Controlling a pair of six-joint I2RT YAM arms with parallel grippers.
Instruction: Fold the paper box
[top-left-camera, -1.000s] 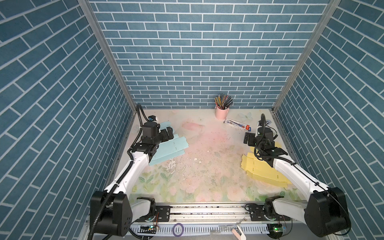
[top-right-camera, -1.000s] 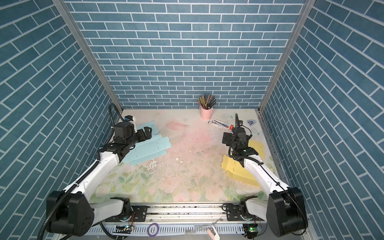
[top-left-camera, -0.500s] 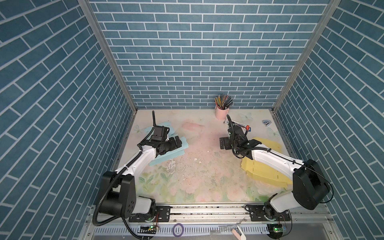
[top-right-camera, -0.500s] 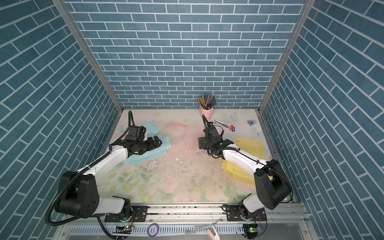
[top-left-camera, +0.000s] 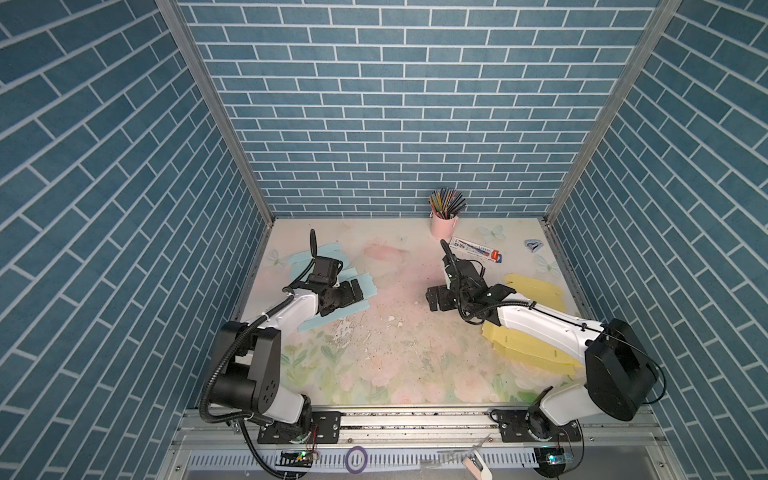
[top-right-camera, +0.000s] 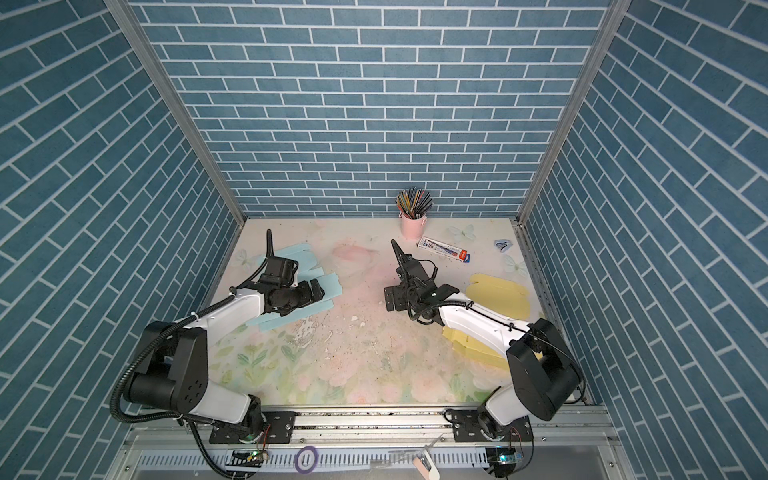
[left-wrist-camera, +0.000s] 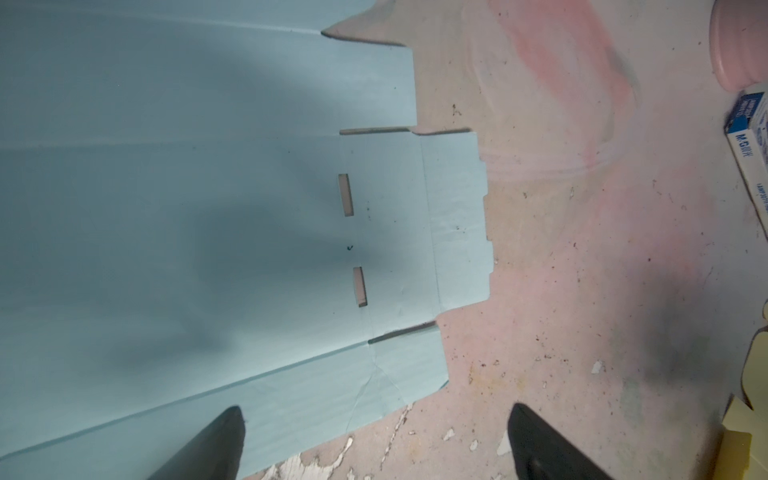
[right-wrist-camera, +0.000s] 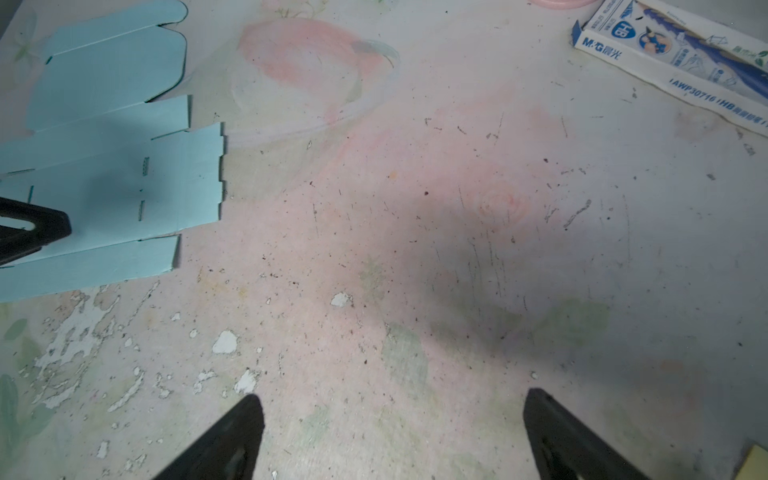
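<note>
A flat light-blue paper box (top-left-camera: 332, 318) (top-right-camera: 295, 318) lies unfolded at the left of the table. A second flat one in yellow (top-left-camera: 536, 286) (top-right-camera: 498, 291) lies at the right, partly under my right arm. My left gripper (top-left-camera: 353, 293) (top-right-camera: 313, 293) hovers open over the blue sheet's right edge. In the left wrist view the left gripper (left-wrist-camera: 376, 419) has one finger over the blue paper box (left-wrist-camera: 208, 208) and one over bare table. My right gripper (top-left-camera: 432, 297) (top-right-camera: 390, 299) (right-wrist-camera: 395, 403) is open over the bare middle of the table, holding nothing, with the blue sheet (right-wrist-camera: 104, 187) off to one side.
A pink cup of pencils (top-left-camera: 444, 224) stands at the back wall. A white-and-blue pencil carton (top-left-camera: 478, 250) (right-wrist-camera: 673, 54) lies beside it, and a small blue item (top-left-camera: 533, 245) sits near the back right corner. Brick-patterned walls close in three sides. The floral table cover is flaked near the middle.
Both arms have swung in from the table's sides toward the middle. The left gripper came over the blue sheet's right edge; the right gripper left the yellow sheet for bare table.
</note>
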